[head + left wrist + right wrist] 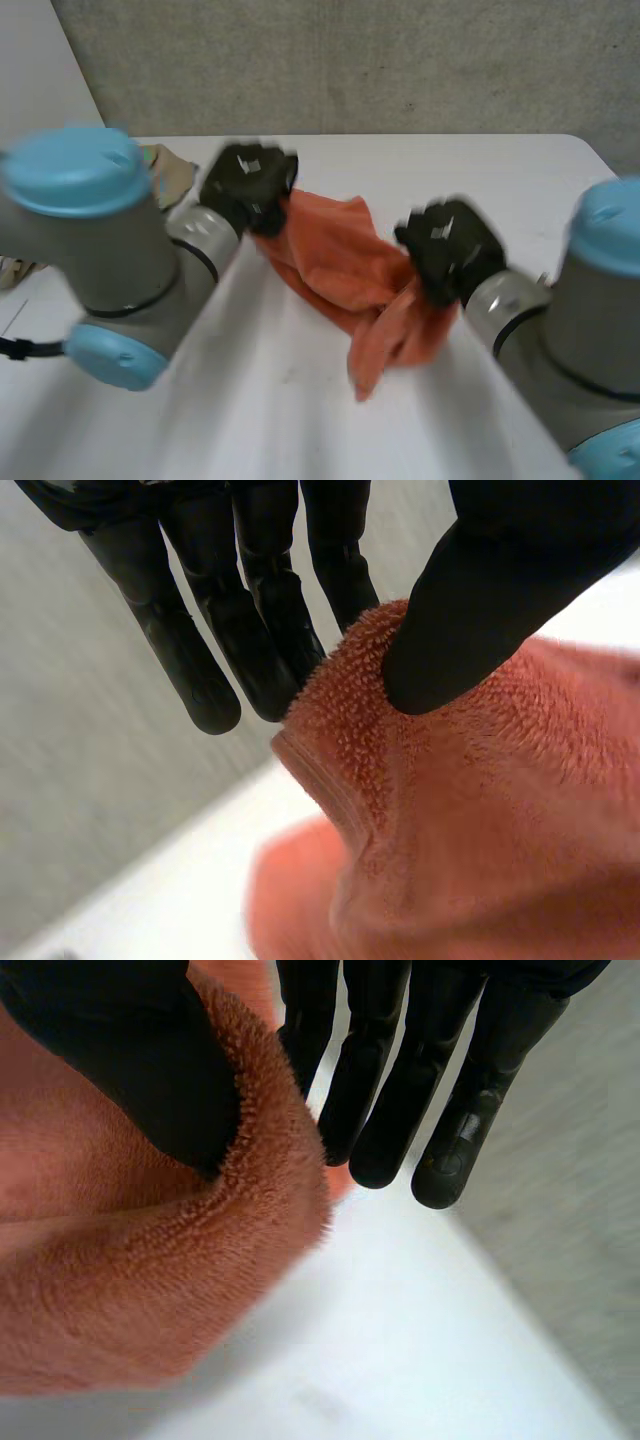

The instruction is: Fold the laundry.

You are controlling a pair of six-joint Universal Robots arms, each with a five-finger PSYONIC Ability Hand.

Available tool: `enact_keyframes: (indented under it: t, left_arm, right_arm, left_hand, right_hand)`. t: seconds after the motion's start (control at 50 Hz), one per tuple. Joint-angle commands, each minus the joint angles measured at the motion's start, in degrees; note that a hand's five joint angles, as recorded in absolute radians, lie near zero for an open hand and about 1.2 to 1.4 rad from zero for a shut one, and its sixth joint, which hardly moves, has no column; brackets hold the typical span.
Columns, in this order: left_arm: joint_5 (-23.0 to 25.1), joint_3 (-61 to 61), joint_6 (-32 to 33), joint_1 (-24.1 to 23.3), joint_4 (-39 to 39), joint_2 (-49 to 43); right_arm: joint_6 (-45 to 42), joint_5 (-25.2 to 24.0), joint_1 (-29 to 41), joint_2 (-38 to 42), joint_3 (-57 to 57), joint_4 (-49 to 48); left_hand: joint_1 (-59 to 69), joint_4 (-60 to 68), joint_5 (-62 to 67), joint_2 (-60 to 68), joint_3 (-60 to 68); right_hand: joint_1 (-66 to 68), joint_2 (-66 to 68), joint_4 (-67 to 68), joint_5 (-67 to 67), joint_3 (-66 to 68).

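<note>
The orange terry-cloth towel (340,262), soft, light and floppy, sags over the middle of the white desk (300,420) between the left hand (248,185) and the right hand (450,248), each pinching its edge between thumb and fingers, likely the best place to hold it.

The towel (340,255) is plain orange, with no print or stripe. The left hand (248,185) and right hand (450,245) are black. The arms (100,250) are grey with light-blue caps. The tabletop (470,170) is white, the wall (350,60) a mottled grey, and a second cloth (168,172) is tan.
</note>
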Motion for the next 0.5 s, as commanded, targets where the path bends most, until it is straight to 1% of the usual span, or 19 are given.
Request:
enact_keyframes:
  t: [0.02,0.1,0.16,0.22,0.28,0.3,0.36,0.38,0.5]
  left_arm:
    - [0.0,-1.9,-2.9,-1.2,0.8,17.9]
    - [-0.1,-1.9,-4.4,-1.4,2.2,24.3]
    - [-0.2,-1.9,-4.5,-1.4,3.5,26.1]
    - [-0.3,-1.9,-4.5,-1.4,3.8,26.1]
    - [-0.4,-1.9,-4.5,-1.5,3.7,25.3]
    - [-0.4,-1.9,-4.5,-1.5,3.7,25.1]
    - [-0.5,-2.1,-4.5,-1.5,3.6,22.3]
    - [-0.5,-2.0,-4.5,-1.5,3.5,20.0]
    - [-0.4,-1.7,-4.3,-0.8,3.5,13.3]
  right_arm:
    - [0.5,-0.5,-5.6,-10.9,-6.0,0.0]
    - [1.0,-0.9,-7.4,-11.6,-10.0,0.3]
    - [1.1,-1.1,-7.7,-11.6,-12.4,0.3]
    - [1.7,-1.1,-8.6,-10.9,-14.5,0.1]
    - [2.7,-1.1,-10.0,-9.9,-16.2,0.2]
    - [3.7,-1.1,-10.9,-8.3,-17.2,0.3]
    - [5.9,-1.1,-11.9,-5.2,-19.3,0.4]
    - [6.3,-1.1,-11.9,-4.6,-19.9,0.4]
    - [7.0,-1.3,-11.4,0.1,-22.0,0.5]
  left_hand:
    - [15.7,11.4,14.3,11.6,12.0]
    - [15.7,11.4,14.3,11.6,12.0]
    - [15.7,11.4,14.3,11.6,12.0]
    - [15.7,11.4,14.3,11.6,12.0]
    - [15.7,11.4,14.3,11.6,12.0]
    - [15.7,11.4,14.3,11.6,12.0]
    - [15.7,11.4,14.3,11.6,12.0]
    - [15.7,11.4,14.3,11.6,12.0]
    - [15.7,11.4,14.3,11.6,12.0]
  right_hand:
    - [23.3,12.4,12.1,13.5,12.5]
    - [23.3,12.4,12.1,13.5,12.5]
    - [23.3,12.4,12.1,13.5,12.5]
    - [23.3,12.4,12.1,13.5,12.5]
    - [23.3,12.4,12.1,13.5,12.5]
    - [23.3,12.4,12.1,13.5,12.5]
    - [23.3,12.4,12.1,13.5,12.5]
    - [23.3,12.4,12.1,13.5,12.5]
    - [23.3,12.4,12.1,13.5,12.5]
